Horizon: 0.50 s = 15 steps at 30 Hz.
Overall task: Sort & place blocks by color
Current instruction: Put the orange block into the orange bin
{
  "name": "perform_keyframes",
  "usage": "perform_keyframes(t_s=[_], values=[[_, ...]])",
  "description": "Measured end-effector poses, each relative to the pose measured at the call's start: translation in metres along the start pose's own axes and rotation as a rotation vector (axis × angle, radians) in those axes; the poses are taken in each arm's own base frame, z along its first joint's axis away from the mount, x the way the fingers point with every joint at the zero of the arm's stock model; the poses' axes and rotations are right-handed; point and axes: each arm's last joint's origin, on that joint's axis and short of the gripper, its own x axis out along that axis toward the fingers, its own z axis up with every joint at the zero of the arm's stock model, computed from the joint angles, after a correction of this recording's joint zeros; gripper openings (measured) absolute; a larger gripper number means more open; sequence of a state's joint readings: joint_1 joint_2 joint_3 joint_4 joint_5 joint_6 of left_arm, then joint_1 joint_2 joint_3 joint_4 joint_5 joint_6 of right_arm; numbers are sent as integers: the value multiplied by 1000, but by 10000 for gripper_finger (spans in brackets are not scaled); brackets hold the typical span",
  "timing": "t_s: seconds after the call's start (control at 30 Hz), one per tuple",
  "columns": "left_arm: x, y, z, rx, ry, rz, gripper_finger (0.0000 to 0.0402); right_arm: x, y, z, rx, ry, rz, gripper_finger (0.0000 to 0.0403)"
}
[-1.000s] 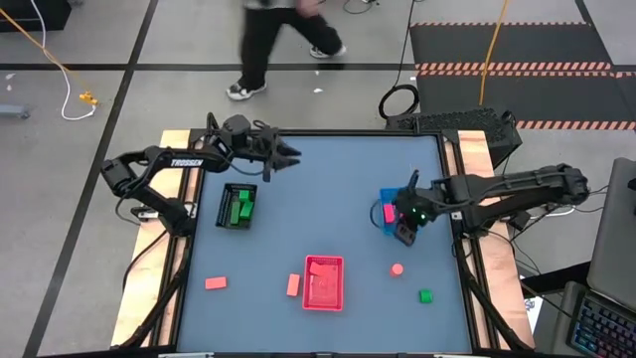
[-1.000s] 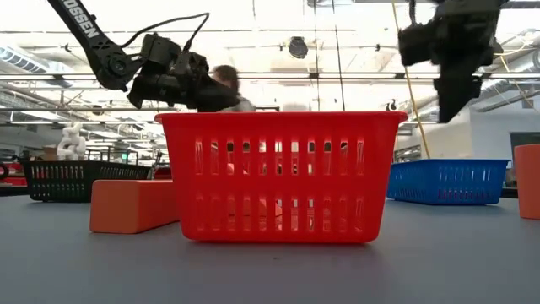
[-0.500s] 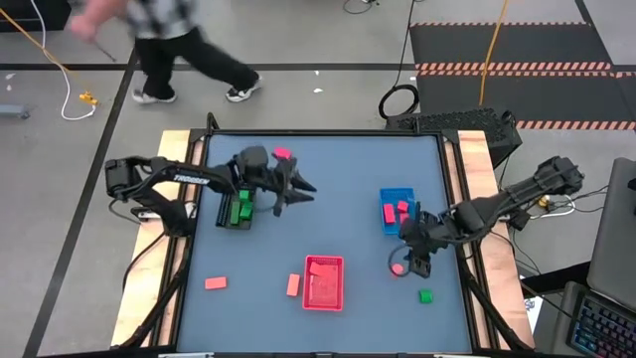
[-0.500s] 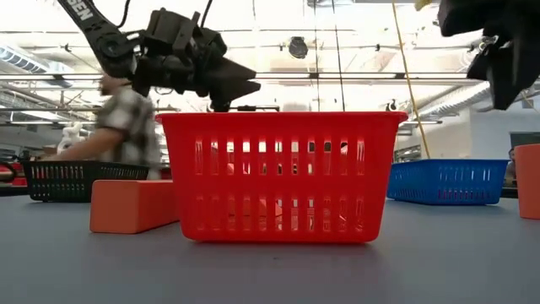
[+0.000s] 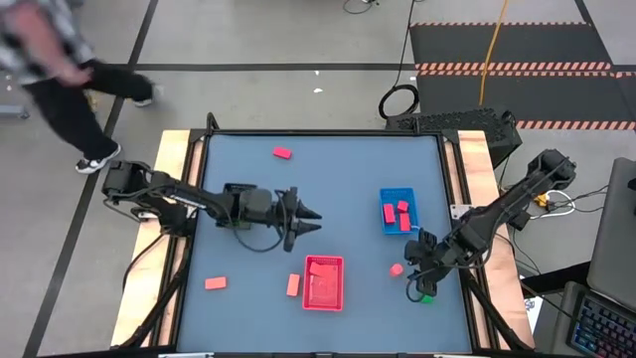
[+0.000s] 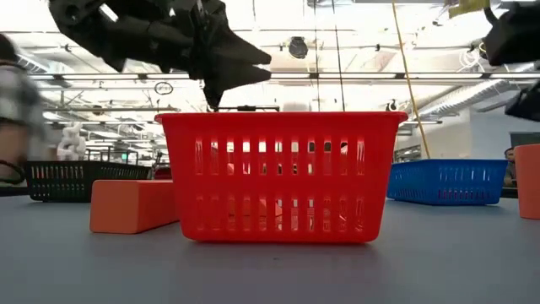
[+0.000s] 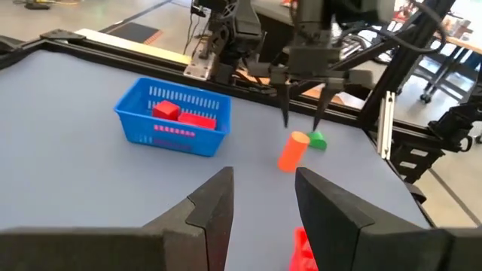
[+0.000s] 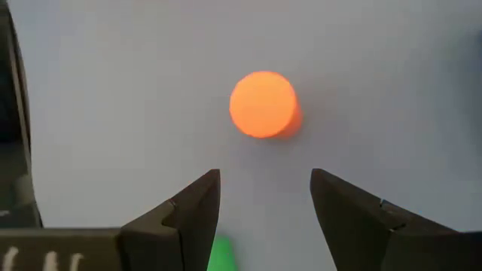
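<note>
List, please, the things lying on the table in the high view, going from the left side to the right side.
Salmon-orange block → magenta block → salmon-orange block by the tray → red tray → blue tray → orange cylinder → green block.

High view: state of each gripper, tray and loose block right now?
left gripper: open, empty, above table middle
right gripper: open, empty, over orange cylinder
blue tray: holds red blocks
red tray: upright
green block: loose, by right gripper
orange blocks: loose on table
</note>
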State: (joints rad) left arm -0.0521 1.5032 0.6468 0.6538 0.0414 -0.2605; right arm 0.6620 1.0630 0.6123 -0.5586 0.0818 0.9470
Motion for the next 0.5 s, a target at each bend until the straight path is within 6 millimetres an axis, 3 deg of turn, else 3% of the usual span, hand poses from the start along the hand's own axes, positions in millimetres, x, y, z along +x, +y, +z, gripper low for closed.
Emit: perform_keyframes(t_s=[0.33, 0.5], values=[[-2, -41, -12, -20, -30, 89, 145, 13, -12, -11, -160, -90, -105, 201], [-4, -52, -15, -33, -40, 113, 145, 19, -8, -8, -269, -190, -39, 201]])
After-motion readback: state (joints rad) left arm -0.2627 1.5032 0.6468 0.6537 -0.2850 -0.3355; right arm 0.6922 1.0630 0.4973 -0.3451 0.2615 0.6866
